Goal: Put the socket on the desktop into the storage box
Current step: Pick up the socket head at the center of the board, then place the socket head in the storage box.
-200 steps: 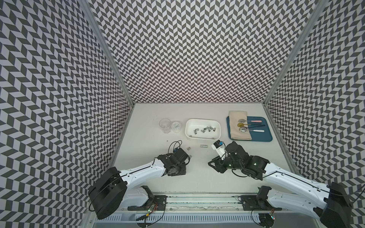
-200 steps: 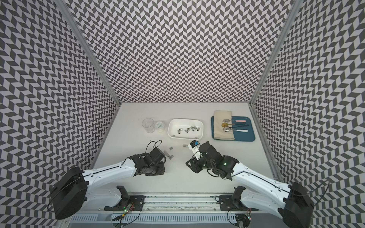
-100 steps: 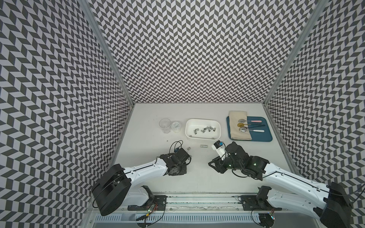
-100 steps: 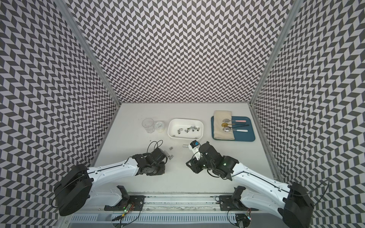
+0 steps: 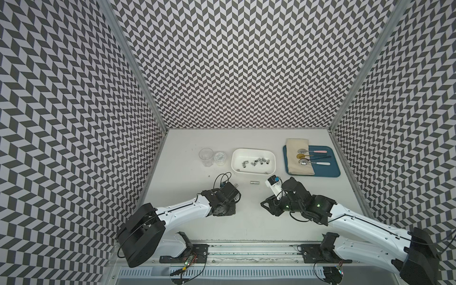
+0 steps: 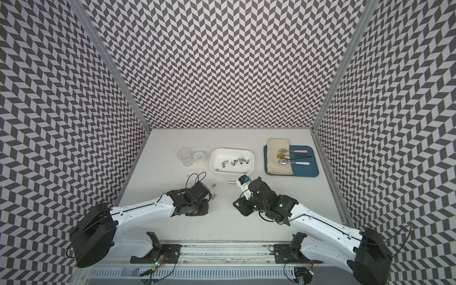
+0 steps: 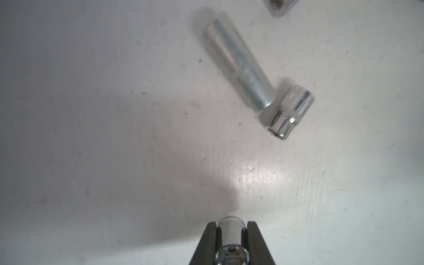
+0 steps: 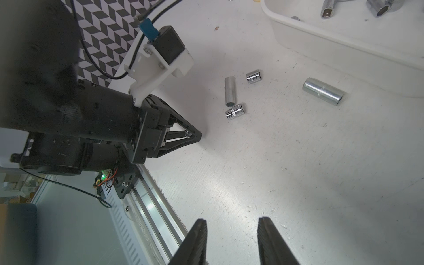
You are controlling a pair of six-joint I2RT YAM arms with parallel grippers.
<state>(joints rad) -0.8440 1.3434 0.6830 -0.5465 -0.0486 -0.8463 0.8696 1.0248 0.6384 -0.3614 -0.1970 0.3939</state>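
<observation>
Left tool has just clamped: its jaws were apart a moment ago, now they pinch a small chrome socket low over the table. The grasp looks done, so the lift and carry to the storage box come next. The box sits further back and already holds several sockets. Loose on the table: a long socket touching a short socket, a second short socket, and a fat socket near the box. Right tool is spread, empty.
</observation>
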